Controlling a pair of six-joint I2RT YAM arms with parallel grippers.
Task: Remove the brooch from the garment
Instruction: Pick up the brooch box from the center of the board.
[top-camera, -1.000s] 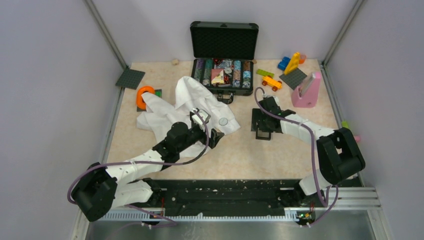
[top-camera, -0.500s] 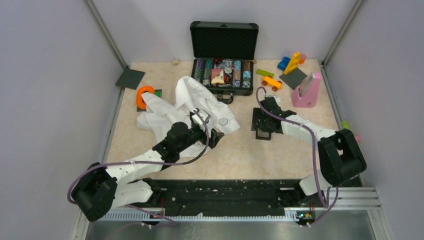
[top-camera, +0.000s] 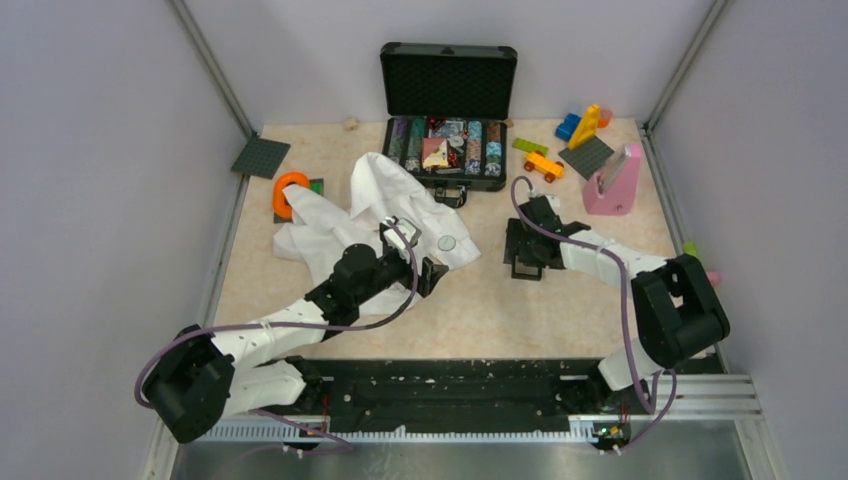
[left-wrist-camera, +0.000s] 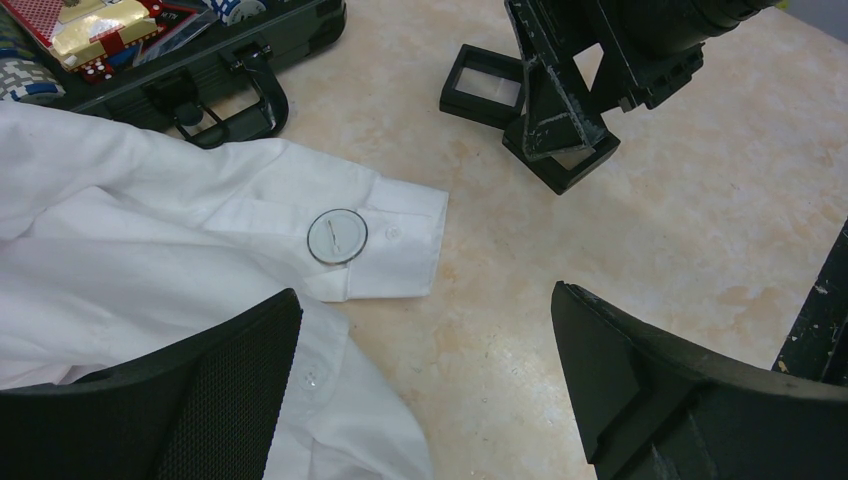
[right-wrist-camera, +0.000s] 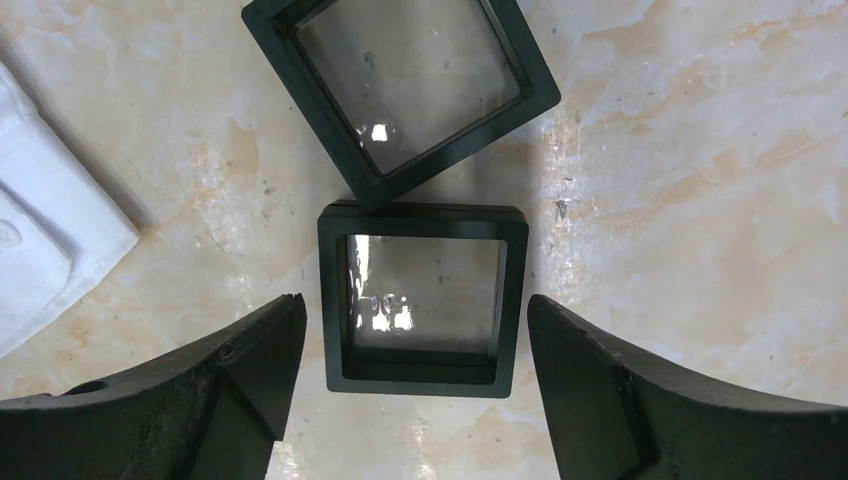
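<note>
**Brooch sitting on the shirt cuff**

The brooch (left-wrist-camera: 337, 236) is resting on the white shirt's (left-wrist-camera: 140, 240) cuff. The left gripper (left-wrist-camera: 425, 300) is hovering just near of it, fingers wide. To the right, the right gripper (right-wrist-camera: 415, 305) is standing wide astride a black square frame (right-wrist-camera: 420, 222), not touching it.

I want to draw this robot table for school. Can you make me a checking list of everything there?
Surface: beige marbled table.
Job's things: small round pale brooch sits on the cuff of the white shirt.
Clutter: two black square frames, open black case, orange ring, toy bricks, pink block.
Grippers: left gripper open above the shirt; right gripper open, straddling one frame.
Cables: purple cables loop along both arms.
Surroundings: plain pale walls.
</note>
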